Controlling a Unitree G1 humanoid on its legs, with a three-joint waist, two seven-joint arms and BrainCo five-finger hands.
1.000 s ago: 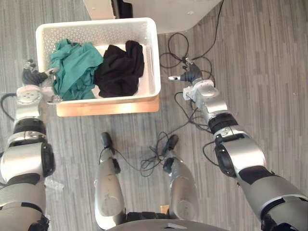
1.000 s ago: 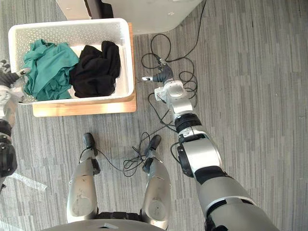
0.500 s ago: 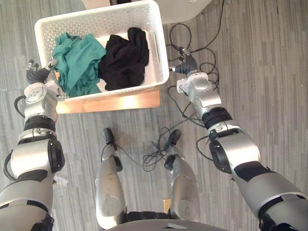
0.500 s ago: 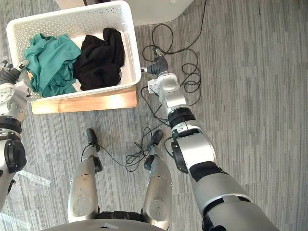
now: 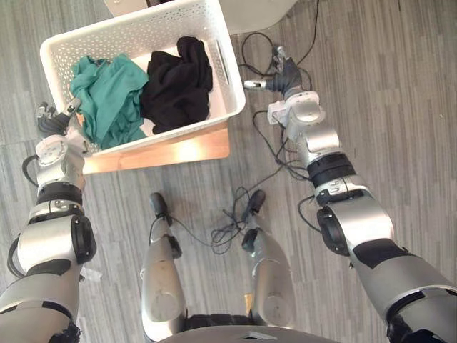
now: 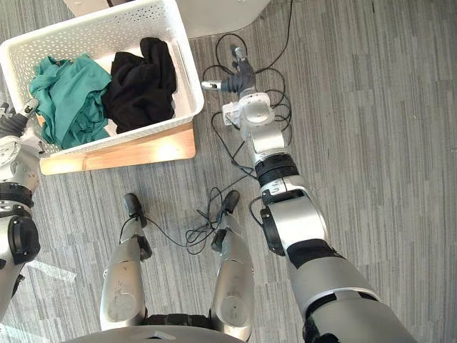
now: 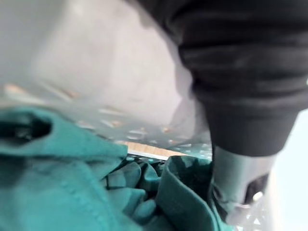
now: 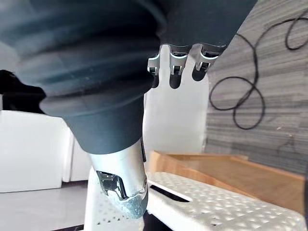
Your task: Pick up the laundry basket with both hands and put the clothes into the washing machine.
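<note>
A white perforated laundry basket (image 5: 128, 21) rests on a low wooden board (image 5: 171, 151). It holds a green garment (image 5: 103, 96) and a black garment (image 5: 178, 82). My left hand (image 5: 51, 125) is against the basket's left wall, fingers straight. Its thumb (image 7: 236, 187) lies by the green garment (image 7: 72, 183) at the rim. My right hand (image 5: 285, 75) hovers just right of the basket's right rim, open. Its fingers (image 8: 174, 72) are straight and its thumb (image 8: 122, 187) points at the rim (image 8: 216, 202), a small gap away.
The white washing machine (image 5: 260, 11) stands just behind the basket's far right corner. Grey striped floor (image 5: 400, 107) stretches open to the right of my right arm.
The basket and its board have turned a little. My right hand rose a little beside the basket's right rim. My left hand has stayed at the left wall.
</note>
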